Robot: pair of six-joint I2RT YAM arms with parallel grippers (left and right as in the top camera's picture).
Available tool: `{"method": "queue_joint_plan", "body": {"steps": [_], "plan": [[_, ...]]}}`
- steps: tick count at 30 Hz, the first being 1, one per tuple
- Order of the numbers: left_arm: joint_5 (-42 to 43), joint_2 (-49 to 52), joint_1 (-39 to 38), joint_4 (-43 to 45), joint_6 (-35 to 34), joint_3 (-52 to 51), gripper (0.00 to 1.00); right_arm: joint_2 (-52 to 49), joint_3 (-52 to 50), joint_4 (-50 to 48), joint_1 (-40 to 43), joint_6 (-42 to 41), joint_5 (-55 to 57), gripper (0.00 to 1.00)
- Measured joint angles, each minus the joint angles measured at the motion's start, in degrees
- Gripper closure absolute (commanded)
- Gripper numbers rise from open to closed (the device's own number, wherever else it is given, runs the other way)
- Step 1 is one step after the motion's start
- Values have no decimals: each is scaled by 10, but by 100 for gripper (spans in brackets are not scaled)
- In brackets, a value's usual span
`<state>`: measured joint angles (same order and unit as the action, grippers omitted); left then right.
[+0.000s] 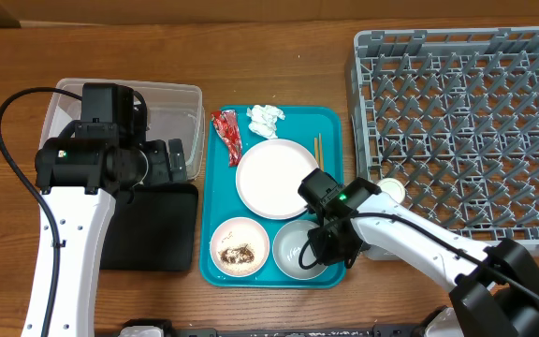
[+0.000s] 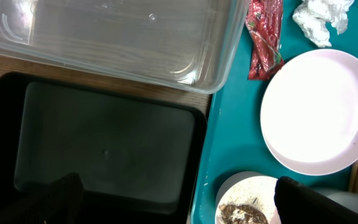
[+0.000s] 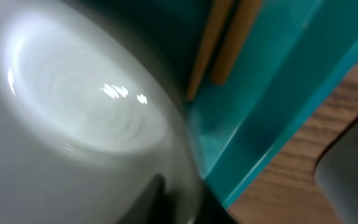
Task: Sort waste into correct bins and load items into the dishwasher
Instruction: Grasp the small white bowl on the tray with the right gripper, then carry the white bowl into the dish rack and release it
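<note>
Barely started, from where I stand. Teal tray (image 1: 333, 120) has nearly everything on it. Red wrapper (image 1: 226, 136) and tissue (image 1: 266, 118) lie along the far edge, w/ the big plate (image 1: 276, 178) in the middle. Chopsticks (image 1: 318, 150) are just beside the plate's R side. Bowl w/ rice and scraps (image 1: 239, 247) sits at the near L corner, empty bowl (image 1: 293, 251) right next to it.

Clear tub (image 1: 171, 98) and black tray (image 1: 152, 239) have nothing in them that I can see, so no waste is sorted yet. Rack (image 1: 466, 122) looks bare across the pegs, except for a small cup (image 1: 390, 190) at its near L corner. It seems to sit inside, but the R arm hides part of it, so I can't swear to it.

R gripper (image 1: 316, 251) is down at the empty bowl's R rim, w/ one dark finger (image 3: 157, 193) just inside the lip in the wrist view. That pic is blurred, so I can't tell if the claw is clamped on the rim or only narrow around it. L gripper (image 2: 176, 199) hangs over the black tray, jaws wide, holding nothing.

My guess is the step in hand is picking up the empty bowl for the rack. Left to do, approx.: both bowls, plate and chopsticks into the rack, and wrapper, tissue and scraps into the bins. The scraps bowl prob. needs emptying first.
</note>
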<state>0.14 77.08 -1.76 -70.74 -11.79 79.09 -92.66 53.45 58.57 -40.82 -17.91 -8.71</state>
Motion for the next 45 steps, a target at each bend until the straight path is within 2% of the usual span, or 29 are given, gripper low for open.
{"method": "queue_joint_plan", "body": {"steps": [8,19,24,29,32,36,40,45], "plan": [[0,0,0,0,0,0,0,0,15,24,2,-7,18,96],[0,0,0,0,0,0,0,46,156,129,2,-36,125,96],[0,0,0,0,0,0,0,108,243,165,2,-92,246,96],[0,0,0,0,0,0,0,169,272,164,10,-170,450,96],[0,0,0,0,0,0,0,180,273,156,47,-201,555,96],[0,0,0,0,0,0,0,162,273,129,133,-220,633,96],[0,0,0,0,0,0,0,120,273,101,237,-228,665,96],[0,0,0,0,0,0,0,50,273,66,348,-230,652,96]]}}
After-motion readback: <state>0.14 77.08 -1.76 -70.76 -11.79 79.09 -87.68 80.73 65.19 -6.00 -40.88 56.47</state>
